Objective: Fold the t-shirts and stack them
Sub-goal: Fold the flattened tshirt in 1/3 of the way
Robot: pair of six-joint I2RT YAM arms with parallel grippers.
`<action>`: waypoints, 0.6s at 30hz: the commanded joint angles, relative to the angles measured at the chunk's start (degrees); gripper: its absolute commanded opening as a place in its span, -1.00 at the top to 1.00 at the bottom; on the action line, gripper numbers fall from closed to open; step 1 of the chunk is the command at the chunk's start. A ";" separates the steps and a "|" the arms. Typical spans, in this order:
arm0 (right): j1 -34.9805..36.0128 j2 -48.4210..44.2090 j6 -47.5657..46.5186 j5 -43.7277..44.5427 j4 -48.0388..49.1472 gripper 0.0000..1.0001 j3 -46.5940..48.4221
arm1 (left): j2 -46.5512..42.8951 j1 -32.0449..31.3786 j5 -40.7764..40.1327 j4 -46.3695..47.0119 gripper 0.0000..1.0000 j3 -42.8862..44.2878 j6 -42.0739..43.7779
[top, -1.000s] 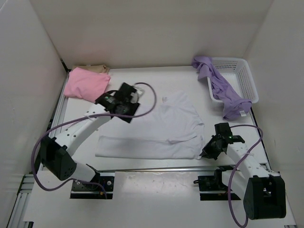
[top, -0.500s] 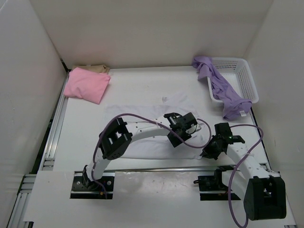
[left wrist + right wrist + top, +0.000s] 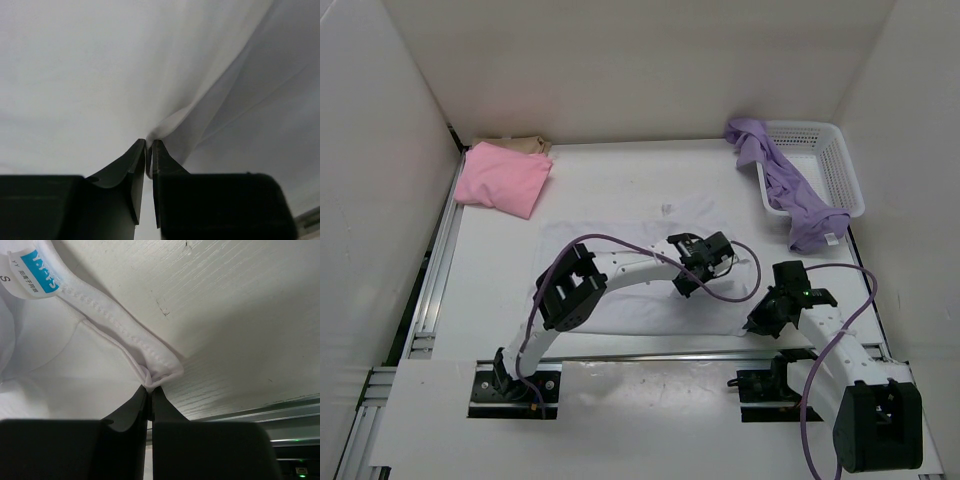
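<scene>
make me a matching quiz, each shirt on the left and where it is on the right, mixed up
1. pink shirt
2. white shirt
3. purple shirt
4. tan shirt

A. hanging over the edge of the basket
B. spread out in the middle
C. mostly hidden under another shirt
D. folded in the far left corner, on top

Pairs: 1-D, 2-B, 3-A, 4-C

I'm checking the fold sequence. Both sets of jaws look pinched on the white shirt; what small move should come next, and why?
Probably raise both pinches a little together. The left gripper is pinched on a raised pleat of the white shirt, the right gripper on its stitched edge near the tag, and the rest lies flat.
</scene>
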 commanded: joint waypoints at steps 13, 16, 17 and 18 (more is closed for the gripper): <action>-0.02 -0.71 -0.65 1.77 -1.70 1.00 -0.84 | -1.67 4.84 -4.07 -0.13 -0.05 -1.16 -0.03; -0.02 -0.71 -0.65 1.77 -1.70 1.00 -0.84 | -4.13 6.59 -7.30 -0.66 -0.10 -1.16 -0.03; -0.02 -0.71 -0.65 1.77 -1.70 1.00 -0.84 | -5.19 7.47 -8.28 -0.66 -0.12 -1.68 -0.03; -0.02 -0.71 -0.65 1.77 -2.22 1.00 -0.84 | -7.89 8.61 -9.07 -0.66 -0.23 -1.68 -0.03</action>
